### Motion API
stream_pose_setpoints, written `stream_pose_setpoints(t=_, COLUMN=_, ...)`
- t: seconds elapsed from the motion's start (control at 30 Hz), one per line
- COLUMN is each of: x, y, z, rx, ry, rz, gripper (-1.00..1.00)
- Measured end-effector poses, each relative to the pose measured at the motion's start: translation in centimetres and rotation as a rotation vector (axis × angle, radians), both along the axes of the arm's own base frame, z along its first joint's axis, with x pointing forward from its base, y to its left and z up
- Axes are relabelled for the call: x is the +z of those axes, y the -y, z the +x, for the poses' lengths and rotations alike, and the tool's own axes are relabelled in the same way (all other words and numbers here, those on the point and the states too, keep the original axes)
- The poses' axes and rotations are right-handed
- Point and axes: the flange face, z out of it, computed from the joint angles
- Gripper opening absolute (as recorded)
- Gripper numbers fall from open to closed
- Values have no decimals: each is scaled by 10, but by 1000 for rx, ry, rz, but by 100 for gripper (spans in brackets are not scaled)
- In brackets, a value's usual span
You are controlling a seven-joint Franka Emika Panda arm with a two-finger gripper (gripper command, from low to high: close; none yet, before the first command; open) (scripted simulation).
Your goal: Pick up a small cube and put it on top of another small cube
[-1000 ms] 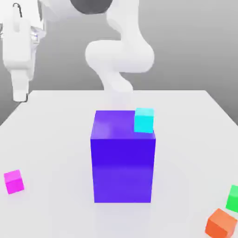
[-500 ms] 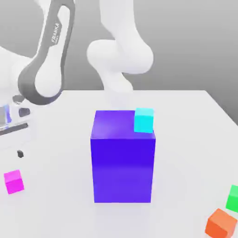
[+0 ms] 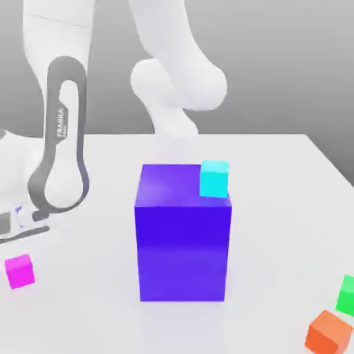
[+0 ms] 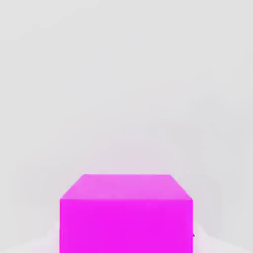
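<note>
White table (image 3: 290, 200) under a plain grey backdrop, with the arm bent low at the left edge of the exterior view.

At lower left of that frame the small cube (image 3: 20, 271), bright magenta-pink, sits on the table just below the hand (image 3: 8, 227), whose fingers are apart; whether they touch the cube cannot be told. The hand view shows the same cube (image 4: 126, 213) close up, resting on the white surface. In the middle stands a big blue-violet block (image 3: 182, 242) with a cyan cube (image 3: 214, 179) at its top right corner. At lower right lie a green cube (image 3: 346, 294) and an orange cube (image 3: 328, 332), close together.
</note>
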Motion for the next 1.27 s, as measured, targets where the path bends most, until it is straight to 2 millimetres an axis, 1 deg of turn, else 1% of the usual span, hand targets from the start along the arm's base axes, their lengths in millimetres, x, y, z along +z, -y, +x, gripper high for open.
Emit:
stream_pose_setpoints(t=0.13, x=44, y=-1, z=0, rx=2, ry=1, rz=2, gripper=-100)
stream_pose_setpoints(t=0.17, x=49, y=-5, z=12, rx=49, ry=-2, rz=6, gripper=-100)
stream_pose_setpoints(t=0.23, x=55, y=-33, z=49, rx=179, ry=-8, rz=16, gripper=-100)
stream_pose_setpoints(t=0.27, x=57, y=-51, z=69, rx=254, ry=-12, rz=20, gripper=-100)
stream_pose_setpoints(t=0.33, x=60, y=-95, z=109, rx=408, ry=-19, rz=30, gripper=-100)
stream_pose_setpoints(t=0.4, x=62, y=-144, z=138, rx=534, ry=-24, rz=37, gripper=-100)
stream_pose_setpoints(t=0.5, x=66, y=-218, z=165, rx=694, ry=-29, rz=40, gripper=-100)
stream_pose_setpoints(t=0.6, x=70, y=-292, z=178, rx=843, ry=-31, rz=40, gripper=-100)
stream_pose_setpoints(t=0.67, x=73, y=-342, z=180, rx=938, ry=-32, rz=39, gripper=-100)
stream_pose_setpoints(t=0.77, x=79, y=-417, z=172, rx=1079, ry=-30, rz=34, gripper=-100)
stream_pose_setpoints(t=0.83, x=84, y=-467, z=159, rx=1173, ry=-29, rz=30, gripper=-100)
stream_pose_setpoints(t=0.93, x=91, y=-543, z=130, rx=1316, ry=-19, rz=20, gripper=-100)
stream_pose_setpoints(t=1.0, x=84, y=-593, z=108, rx=1408, ry=-12, rz=12, gripper=-100)
stream_pose_setpoints(t=1.03, x=73, y=-619, z=97, rx=1454, ry=-9, rz=8, gripper=-100)
stream_pose_setpoints(t=1.07, x=56, y=-642, z=86, rx=1496, ry=-6, rz=5, gripper=-100)
stream_pose_setpoints(t=1.1, x=45, y=-653, z=80, rx=1518, ry=-4, rz=4, gripper=100)
stream_pose_setpoints(t=1.27, x=45, y=-653, z=80, rx=1518, ry=-4, rz=4, gripper=100)
